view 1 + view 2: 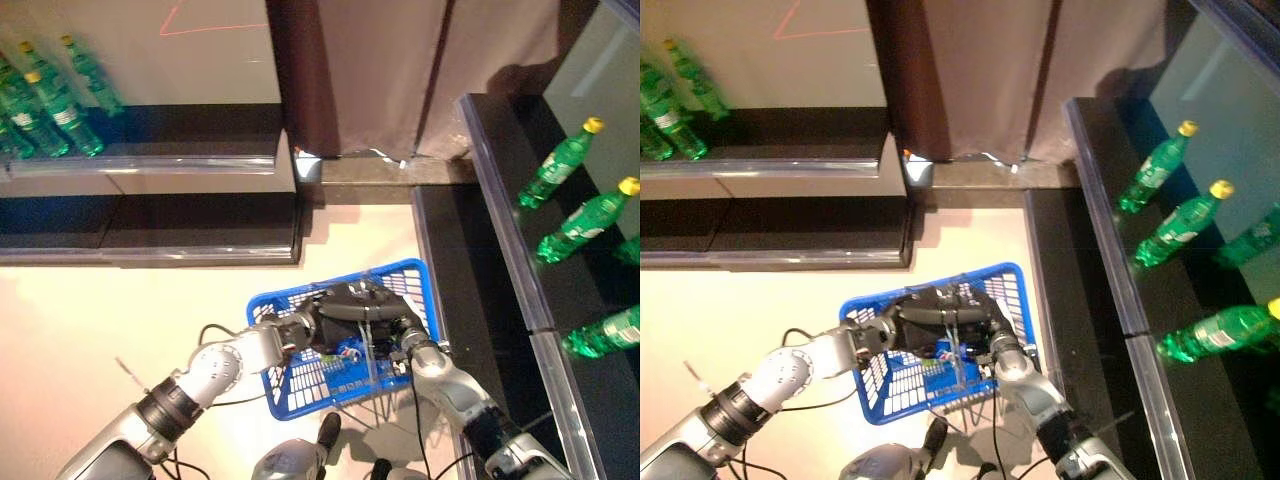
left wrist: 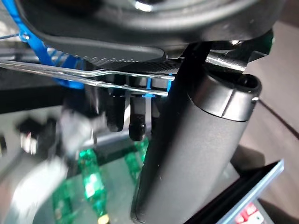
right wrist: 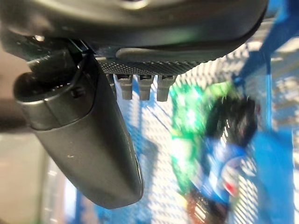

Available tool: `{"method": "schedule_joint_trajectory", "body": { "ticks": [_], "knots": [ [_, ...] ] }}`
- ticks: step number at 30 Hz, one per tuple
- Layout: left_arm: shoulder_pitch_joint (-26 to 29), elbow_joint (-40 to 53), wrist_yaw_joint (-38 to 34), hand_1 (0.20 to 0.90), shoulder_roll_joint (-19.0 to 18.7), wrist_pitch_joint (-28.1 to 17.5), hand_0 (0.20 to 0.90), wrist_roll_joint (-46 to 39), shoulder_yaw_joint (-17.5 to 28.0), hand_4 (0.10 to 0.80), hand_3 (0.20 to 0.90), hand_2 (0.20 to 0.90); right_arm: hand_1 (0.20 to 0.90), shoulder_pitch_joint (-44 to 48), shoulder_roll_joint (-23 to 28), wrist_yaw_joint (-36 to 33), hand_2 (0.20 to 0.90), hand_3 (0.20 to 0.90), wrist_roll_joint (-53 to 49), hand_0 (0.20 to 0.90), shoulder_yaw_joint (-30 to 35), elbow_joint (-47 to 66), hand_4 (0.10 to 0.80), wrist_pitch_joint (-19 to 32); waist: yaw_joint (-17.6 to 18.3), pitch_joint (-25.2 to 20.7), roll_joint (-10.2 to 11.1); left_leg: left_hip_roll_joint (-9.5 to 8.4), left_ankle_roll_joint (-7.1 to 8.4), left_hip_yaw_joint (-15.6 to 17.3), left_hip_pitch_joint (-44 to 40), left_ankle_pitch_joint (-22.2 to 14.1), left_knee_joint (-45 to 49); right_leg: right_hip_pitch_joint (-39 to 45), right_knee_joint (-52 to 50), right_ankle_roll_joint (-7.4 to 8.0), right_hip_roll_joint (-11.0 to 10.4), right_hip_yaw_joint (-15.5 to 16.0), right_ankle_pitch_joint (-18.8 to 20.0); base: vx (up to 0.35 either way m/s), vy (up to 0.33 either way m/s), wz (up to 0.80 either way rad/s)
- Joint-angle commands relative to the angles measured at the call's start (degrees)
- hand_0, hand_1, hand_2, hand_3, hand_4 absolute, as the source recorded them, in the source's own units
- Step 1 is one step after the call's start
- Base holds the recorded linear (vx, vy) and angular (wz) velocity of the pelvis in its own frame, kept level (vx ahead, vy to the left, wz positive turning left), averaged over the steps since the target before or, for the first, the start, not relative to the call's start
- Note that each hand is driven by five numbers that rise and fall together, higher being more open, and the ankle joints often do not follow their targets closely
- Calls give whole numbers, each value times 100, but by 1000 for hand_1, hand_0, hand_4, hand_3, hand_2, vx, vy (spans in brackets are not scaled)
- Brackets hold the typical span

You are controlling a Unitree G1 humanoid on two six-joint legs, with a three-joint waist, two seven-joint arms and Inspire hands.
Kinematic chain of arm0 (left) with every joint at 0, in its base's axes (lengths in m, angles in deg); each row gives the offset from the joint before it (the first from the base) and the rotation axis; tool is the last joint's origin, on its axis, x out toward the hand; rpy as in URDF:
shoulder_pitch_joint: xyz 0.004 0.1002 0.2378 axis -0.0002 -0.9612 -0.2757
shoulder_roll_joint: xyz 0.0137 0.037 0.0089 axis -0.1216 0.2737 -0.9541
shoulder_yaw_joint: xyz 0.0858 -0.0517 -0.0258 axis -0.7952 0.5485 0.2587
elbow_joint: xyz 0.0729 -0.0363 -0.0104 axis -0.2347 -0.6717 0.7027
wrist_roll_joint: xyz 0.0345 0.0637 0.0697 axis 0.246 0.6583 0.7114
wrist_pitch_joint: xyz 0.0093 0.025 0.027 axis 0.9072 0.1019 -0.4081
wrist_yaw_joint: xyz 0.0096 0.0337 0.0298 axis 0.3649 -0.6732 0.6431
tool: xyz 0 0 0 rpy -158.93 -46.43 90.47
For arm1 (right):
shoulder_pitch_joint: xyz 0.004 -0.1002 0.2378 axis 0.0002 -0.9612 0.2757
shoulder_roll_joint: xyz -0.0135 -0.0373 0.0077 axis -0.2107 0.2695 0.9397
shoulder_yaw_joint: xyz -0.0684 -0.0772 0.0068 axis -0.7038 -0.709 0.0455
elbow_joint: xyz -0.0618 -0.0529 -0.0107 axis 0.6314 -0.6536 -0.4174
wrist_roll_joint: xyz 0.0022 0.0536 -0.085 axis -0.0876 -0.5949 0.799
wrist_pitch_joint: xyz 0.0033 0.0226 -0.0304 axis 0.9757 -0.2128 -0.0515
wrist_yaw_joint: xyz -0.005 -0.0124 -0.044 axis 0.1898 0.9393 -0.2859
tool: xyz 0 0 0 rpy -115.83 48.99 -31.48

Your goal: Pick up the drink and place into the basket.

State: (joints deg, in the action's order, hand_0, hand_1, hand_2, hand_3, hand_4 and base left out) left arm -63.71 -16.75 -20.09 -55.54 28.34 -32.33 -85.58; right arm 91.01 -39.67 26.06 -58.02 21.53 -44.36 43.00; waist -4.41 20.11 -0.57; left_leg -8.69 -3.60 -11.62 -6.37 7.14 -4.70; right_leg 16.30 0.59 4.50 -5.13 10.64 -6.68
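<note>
The blue basket [image 1: 403,271] hangs off the floor in front of me. My left hand [image 1: 322,326] is shut on its thin wire handles [image 2: 88,73], which cross under the curled fingers in the left wrist view. My right hand [image 1: 408,343] is over the basket's right side, fingers relaxed and holding nothing. In the right wrist view a green drink bottle [image 3: 184,135] lies on the basket's mesh floor past my thumb [image 3: 88,140], beside a darker drink with a blue label [image 3: 224,163].
Green bottles with yellow caps stand on a dark glass-edged shelf at the right [image 1: 560,165] [image 1: 590,225]. More green bottles stand on the shelf at the far left [image 1: 50,100]. A brown curtain hangs behind, and pale floor lies to the left.
</note>
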Motion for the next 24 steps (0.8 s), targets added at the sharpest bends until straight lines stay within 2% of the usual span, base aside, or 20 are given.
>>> {"method": "schedule_joint_trajectory", "body": {
  "ticks": [1,5,7,10,12,15,17,18,22,24],
  "knots": [
    [350,777,1302,300,1289,-1190,300,-717,1329,100,200,300,900,-314,420,220,900,900,193,900,277,350,800,928,110,-1797,-18,298,320,949,-376,-1059,184,-754,102,185,173,-161,630,-30,-9,-17],
    [-111,613,1324,300,1238,-1446,300,-443,1822,100,200,300,900,-689,499,300,900,900,-106,900,770,783,800,1118,221,-1755,-3,325,318,1032,-400,-1060,179,-764,132,177,232,-317,644,-65,-27,-20],
    [-198,567,1280,300,1236,-1541,300,-454,1923,100,200,300,900,-774,464,353,900,900,-127,900,888,803,800,1161,245,-1751,2,333,320,1051,-400,-1055,176,-772,131,174,250,-353,648,-54,-30,-7],
    [-406,310,1220,300,1336,-1880,300,-124,2225,100,200,300,900,-959,381,516,900,900,-416,900,1146,898,800,1292,334,-1748,12,358,325,1091,-412,-1034,135,-776,187,164,302,-462,669,-73,-46,-21],
    [-500,-159,1333,300,1453,-2143,300,106,2492,100,200,300,900,-1124,184,801,900,900,-778,900,1305,741,800,1565,397,-1750,19,374,344,1131,-412,-1013,98,-795,209,169,334,-530,685,-77,-43,-23],
    [-581,-552,1456,300,1545,-2353,300,258,2751,100,200,300,900,-1279,-11,1237,900,900,-1362,900,1360,506,800,1577,443,-1757,28,383,364,1148,-404,-996,67,-806,243,166,350,-562,695,-43,-19,-20],
    [-796,-937,1610,300,1614,-2645,300,534,3156,100,200,300,900,-1542,-303,1714,900,900,-1644,900,1418,22,800,1620,483,-1756,45,404,376,1174,-382,-1011,87,-832,239,147,366,-611,685,-52,-22,-26],
    [-796,-937,1610,300,1614,-2645,300,534,3156,100,200,300,900,-1542,-303,1714,900,900,-1644,900,1418,22,800,1620,483,-1756,45,404,376,1174,-382,-1011,87,-832,239,147,366,-611,685,-41,-25,-28],
    [-1367,-1437,1721,300,1862,-2996,300,1062,3735,100,200,300,900,-1870,-544,2098,900,900,-1638,900,1566,-880,800,1703,469,-1721,75,412,388,1195,-341,-1065,150,-841,278,70,420,-656,676,-37,-14,-14],
    [-1472,-1593,1736,300,1906,-3046,300,1117,3827,100,200,300,900,-1894,-547,2044,900,900,-1645,900,1559,-1016,800,1643,463,-1706,76,405,387,1185,-339,-1078,156,-836,286,52,439,-681,670,-27,2,-17]
  ]
}}
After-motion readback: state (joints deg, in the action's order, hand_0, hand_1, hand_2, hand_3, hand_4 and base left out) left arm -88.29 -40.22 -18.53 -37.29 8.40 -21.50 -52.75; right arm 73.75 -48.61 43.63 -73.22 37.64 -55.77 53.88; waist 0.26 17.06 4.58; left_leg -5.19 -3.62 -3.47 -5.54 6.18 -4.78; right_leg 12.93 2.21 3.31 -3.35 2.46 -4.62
